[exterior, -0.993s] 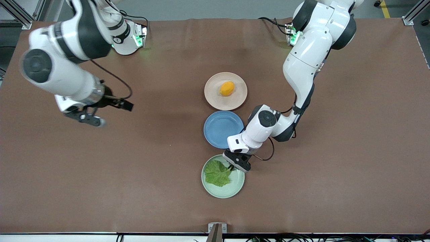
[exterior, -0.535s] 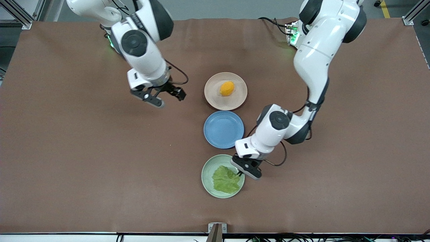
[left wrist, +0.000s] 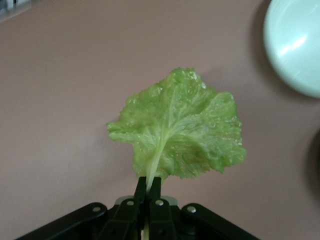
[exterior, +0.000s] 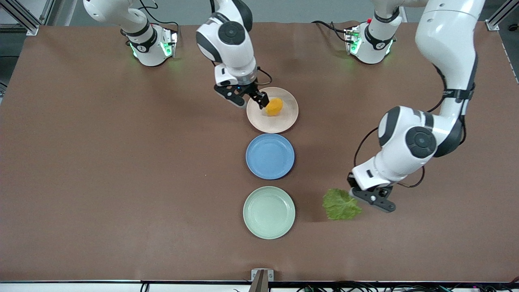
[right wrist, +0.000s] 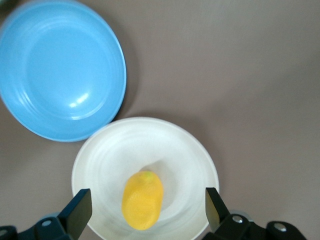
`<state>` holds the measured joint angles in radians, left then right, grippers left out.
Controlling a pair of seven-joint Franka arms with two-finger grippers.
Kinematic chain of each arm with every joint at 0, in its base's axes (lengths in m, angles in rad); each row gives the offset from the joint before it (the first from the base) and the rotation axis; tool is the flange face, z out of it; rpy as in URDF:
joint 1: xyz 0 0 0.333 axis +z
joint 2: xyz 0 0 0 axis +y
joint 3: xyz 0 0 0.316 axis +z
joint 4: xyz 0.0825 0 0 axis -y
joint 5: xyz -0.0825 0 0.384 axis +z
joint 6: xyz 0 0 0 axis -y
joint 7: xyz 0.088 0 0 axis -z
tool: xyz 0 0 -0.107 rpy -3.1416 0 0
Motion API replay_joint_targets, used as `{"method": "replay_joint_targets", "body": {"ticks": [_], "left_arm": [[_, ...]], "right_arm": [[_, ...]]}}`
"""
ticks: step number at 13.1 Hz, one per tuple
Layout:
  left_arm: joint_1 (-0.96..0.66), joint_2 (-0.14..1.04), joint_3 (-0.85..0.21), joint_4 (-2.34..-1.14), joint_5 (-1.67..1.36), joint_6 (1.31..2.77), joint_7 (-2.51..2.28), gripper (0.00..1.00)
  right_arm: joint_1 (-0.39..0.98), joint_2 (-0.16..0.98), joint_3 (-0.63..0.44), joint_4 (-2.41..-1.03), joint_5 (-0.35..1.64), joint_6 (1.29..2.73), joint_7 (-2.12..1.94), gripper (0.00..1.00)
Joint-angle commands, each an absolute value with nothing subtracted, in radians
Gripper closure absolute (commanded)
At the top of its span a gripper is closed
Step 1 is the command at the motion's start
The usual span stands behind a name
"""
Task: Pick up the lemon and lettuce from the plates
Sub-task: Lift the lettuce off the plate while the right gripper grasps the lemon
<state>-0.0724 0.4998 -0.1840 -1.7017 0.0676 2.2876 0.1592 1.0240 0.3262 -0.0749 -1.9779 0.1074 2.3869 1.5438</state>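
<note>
From the front, the right hand (exterior: 255, 99) hangs over the beige plate (exterior: 284, 121), beside the lemon (exterior: 274, 106). The left hand (exterior: 371, 198) holds the lettuce (exterior: 341, 205) over bare worktop (exterior: 121, 182), off the green plate (exterior: 269, 212).

The left wrist view shows fingers (left wrist: 141, 189) pressed on the lettuce's pale stem.

In the right wrist view, spread fingers (right wrist: 78, 211) flank the lemon, whose long axis runs between them.

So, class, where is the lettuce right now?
The lettuce hangs from the left gripper, pinched by its stem, over bare table beside the green plate, toward the left arm's end.
</note>
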Motion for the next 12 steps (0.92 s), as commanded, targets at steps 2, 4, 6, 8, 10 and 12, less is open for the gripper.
{"method": "replay_joint_targets", "body": {"ticks": [2,4,6,8,10,12], "left_arm": [[-0.025,0.405,-0.192,-2.029,0.089,2.507,0.138,0.99],[-0.017,0.394,-0.19,-2.112,0.087,2.554,0.114,0.99],[-0.008,0.376,-0.193,-2.175,0.087,2.571,0.112,0.97],[-0.005,0.345,-0.195,-2.256,0.087,2.629,0.11,0.97],[-0.011,0.322,-0.199,-2.289,0.087,2.632,0.059,0.97],[-0.011,0.295,-0.221,-2.327,0.087,2.632,0.026,0.96]], "right_arm": [[1.087,0.498,-0.089,-1.847,0.098,2.405,1.664,0.0],[1.107,0.554,-0.091,-1.809,0.097,2.419,1.707,0.0],[1.121,0.589,-0.091,-1.802,0.095,2.472,1.733,0.01],[1.134,0.615,-0.092,-1.801,0.094,2.496,1.744,0.07],[1.135,0.618,-0.092,-1.802,0.084,2.493,1.743,0.2],[1.135,0.618,-0.091,-1.802,0.068,2.485,1.741,0.63]]}}
